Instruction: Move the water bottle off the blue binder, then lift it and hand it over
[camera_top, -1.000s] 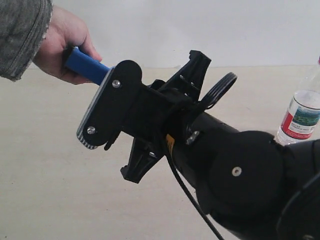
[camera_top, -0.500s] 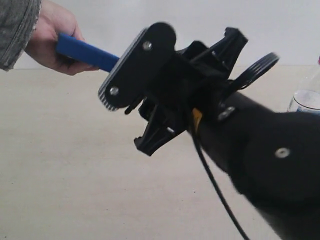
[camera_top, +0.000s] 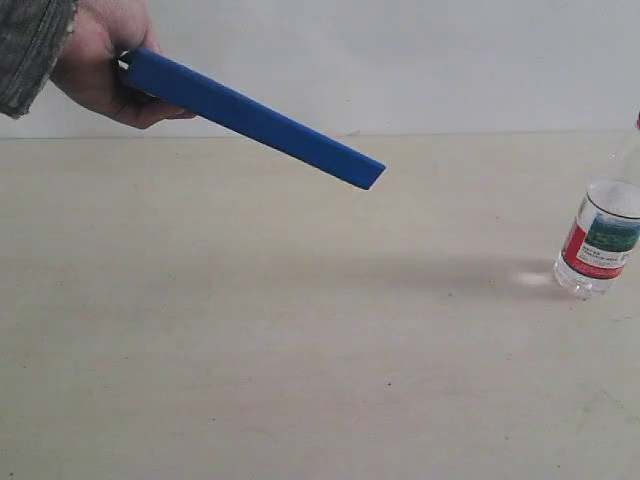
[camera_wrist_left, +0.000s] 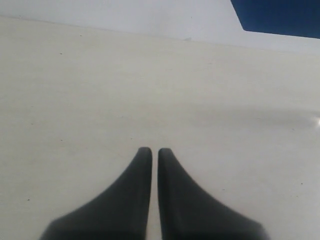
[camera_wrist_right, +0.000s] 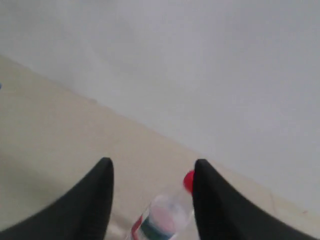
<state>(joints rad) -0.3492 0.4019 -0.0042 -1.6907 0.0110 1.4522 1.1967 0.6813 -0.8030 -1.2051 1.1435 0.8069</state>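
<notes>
Mostly, the water bottle (camera_top: 603, 235) shows, cap cropped.

The blue binder (camera_top: 255, 118) is a solid bright blue; in the left wrist view its corner reads as a darker navy. The water bottle (camera_top: 598, 240) is clear plastic with a label in red, white and green, and a red cap. The person's sleeve (camera_top: 30, 45) is faded grey denim. The tabletop (camera_top: 300, 350) is pale beige with a few faint dark specks, and the wall (camera_top: 450, 60) is off-white. The left end effector (camera_wrist_left: 150, 150) and the right end effector (camera_wrist_right: 153, 162) are both plain black.
</notes>
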